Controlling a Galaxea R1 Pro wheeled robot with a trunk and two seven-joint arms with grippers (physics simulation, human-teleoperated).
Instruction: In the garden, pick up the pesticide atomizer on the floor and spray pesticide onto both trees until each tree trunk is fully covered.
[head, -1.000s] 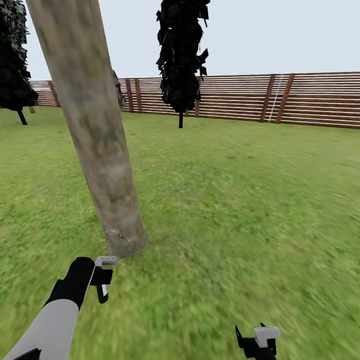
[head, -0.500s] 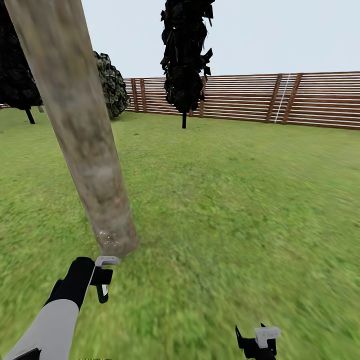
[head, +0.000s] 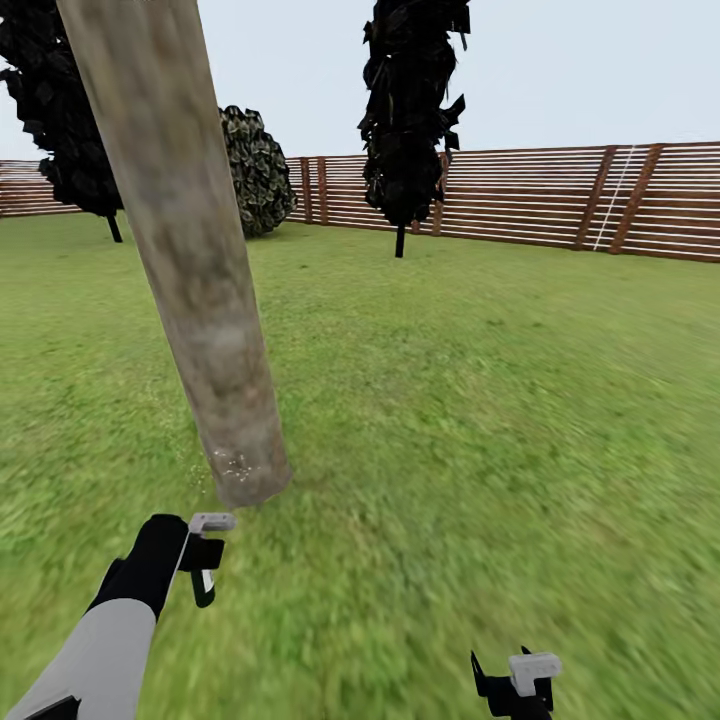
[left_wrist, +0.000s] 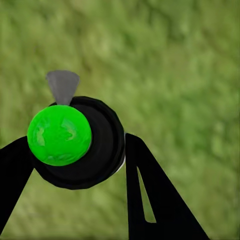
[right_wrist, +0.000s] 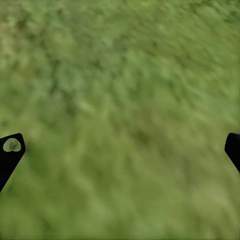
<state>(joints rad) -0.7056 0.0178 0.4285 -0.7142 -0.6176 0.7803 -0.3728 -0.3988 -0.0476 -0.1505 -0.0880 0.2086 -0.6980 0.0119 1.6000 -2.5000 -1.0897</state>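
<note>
One thick, pale grey-brown tree trunk (head: 190, 270) leans up from the lawn just ahead on my left. Whitish pesticide specks (head: 235, 465) cling near its base. My left gripper (head: 205, 560) is shut on the pesticide atomizer (head: 212, 522), whose pale grey spray head points at the trunk's foot a short way off. In the left wrist view the black fingers (left_wrist: 145, 190) clamp the dark round bottle (left_wrist: 100, 145), which carries a green ball. My right gripper (head: 515, 685) hangs open and empty over grass, low on the right. The second thick tree and the stone floor are out of view.
Green lawn (head: 480, 400) stretches all around. A brown slat fence (head: 560, 200) closes the far side. Thin-stemmed dark-leaved trees (head: 405, 110) stand near the fence, one (head: 70, 130) at far left, with a rounded bush (head: 257, 170) behind the trunk.
The whole view has swung left, so the trunk, fence and dark trees sit further right in the picture. Both arms hold the same pose.
</note>
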